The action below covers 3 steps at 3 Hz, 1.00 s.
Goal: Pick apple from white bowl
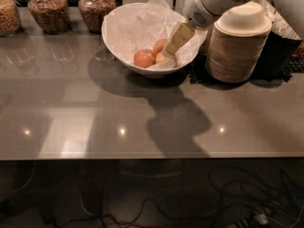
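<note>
The apple [144, 58] is lying in the bottom of the white bowl [113, 23], on the crinkled paper lining [140, 25]. A second apple [160, 45] is sitting just to its right and farther back.

The gripper [169, 52] is reaching down into the bowl from the upper right, its tip sitting at the second apple (contact cannot be confirmed). Whether the gripper is open or closed cannot be told. The arm [213, 1] is hanging over the bowl's far right rim.

The bowl is standing at the far middle of the grey countertop [71, 103]. Immediately to its right, a stack of cream disposable bowls [235, 51] is crowding that side. Three glass jars [47, 13] are lining the far left edge.

The near half of the countertop is carrying only light reflections and the arm's shadow [175, 122]. Below its near edge, cables [228, 208] are trailing across the floor.
</note>
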Each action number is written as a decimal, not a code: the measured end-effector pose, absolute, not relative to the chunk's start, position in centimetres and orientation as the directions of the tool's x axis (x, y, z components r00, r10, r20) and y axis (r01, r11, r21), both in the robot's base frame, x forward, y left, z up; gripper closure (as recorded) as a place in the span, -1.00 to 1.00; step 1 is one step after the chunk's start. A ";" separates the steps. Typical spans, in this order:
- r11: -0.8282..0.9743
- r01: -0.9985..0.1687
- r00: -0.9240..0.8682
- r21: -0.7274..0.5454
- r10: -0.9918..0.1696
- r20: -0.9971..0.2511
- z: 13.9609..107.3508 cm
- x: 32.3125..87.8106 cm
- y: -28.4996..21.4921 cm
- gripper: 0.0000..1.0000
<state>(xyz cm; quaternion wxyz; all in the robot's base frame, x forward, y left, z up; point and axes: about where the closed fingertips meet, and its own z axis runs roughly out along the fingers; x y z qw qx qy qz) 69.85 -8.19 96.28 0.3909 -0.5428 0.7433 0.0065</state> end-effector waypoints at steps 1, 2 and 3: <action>0.457 -0.778 -0.136 -0.432 -0.792 -0.595 95.8 70.0 -8.7 -0.62; 0.492 -0.757 -0.168 -0.429 -0.782 -0.600 95.2 70.0 -9.2 -0.44; 0.517 -0.749 -0.197 -0.414 -0.771 -0.606 94.7 69.8 -9.5 -0.44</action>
